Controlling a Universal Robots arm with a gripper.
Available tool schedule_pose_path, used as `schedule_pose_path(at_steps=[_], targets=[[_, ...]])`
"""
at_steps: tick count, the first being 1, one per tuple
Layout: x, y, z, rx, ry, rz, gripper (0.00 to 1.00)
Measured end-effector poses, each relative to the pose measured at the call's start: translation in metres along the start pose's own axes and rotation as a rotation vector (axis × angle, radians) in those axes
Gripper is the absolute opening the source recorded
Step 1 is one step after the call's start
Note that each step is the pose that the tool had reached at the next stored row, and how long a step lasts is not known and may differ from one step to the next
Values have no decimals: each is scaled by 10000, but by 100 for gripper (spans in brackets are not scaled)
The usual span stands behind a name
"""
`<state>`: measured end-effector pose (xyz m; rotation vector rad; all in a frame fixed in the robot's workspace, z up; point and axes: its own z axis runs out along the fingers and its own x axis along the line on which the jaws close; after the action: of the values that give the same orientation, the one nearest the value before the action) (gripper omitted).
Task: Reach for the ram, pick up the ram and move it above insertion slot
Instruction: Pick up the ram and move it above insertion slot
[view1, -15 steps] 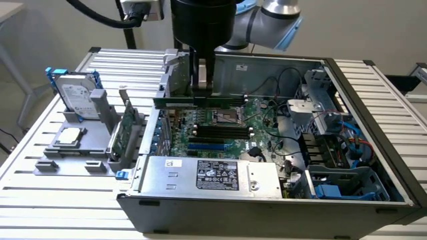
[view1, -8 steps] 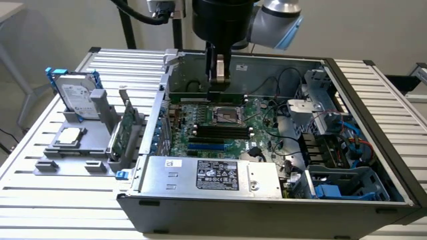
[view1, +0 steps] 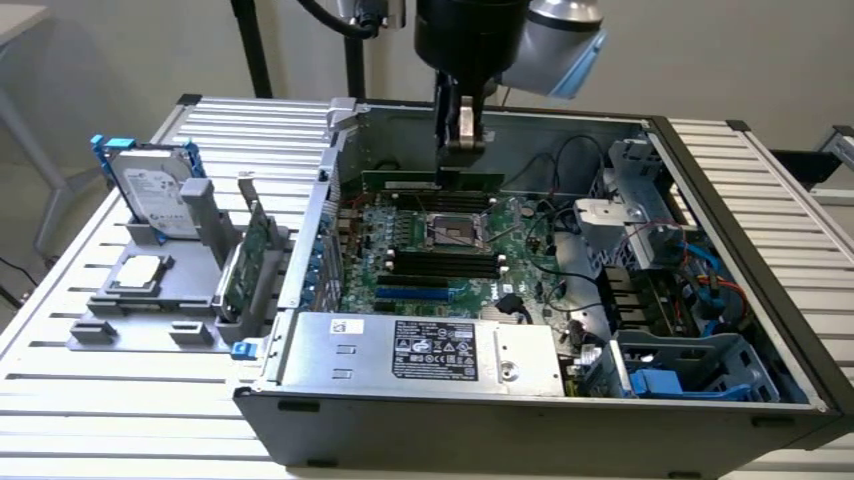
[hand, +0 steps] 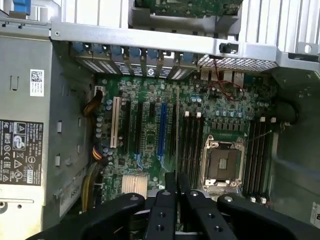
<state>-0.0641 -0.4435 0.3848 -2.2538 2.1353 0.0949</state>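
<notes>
One gripper (view1: 458, 150) hangs above the open case (view1: 534, 420), its fingers (hand: 165, 200) pinching one ram (view1: 434, 183) (a thin green stick, seen edge-on in the wrist view (hand: 177, 135)). The ram is held over the black slots (view1: 447, 262) of the motherboard. On the counter (view1: 80, 400) stand one hard drive (view1: 150, 190) and one green card (view1: 254, 255).

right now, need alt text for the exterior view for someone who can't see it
A robot gripper holds the ram, a thin green stick, edge-down above the motherboard inside an open computer case. On the slatted table at the exterior view's left, a grey fixture holds a hard drive in a blue frame.
</notes>
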Motion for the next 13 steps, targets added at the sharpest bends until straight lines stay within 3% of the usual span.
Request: schedule_pose_path(at_steps=[7, 13], targets=[[-158, -130, 72, 1, 2, 9, 13], [-252, -193, 135, 4, 1, 50, 13]])
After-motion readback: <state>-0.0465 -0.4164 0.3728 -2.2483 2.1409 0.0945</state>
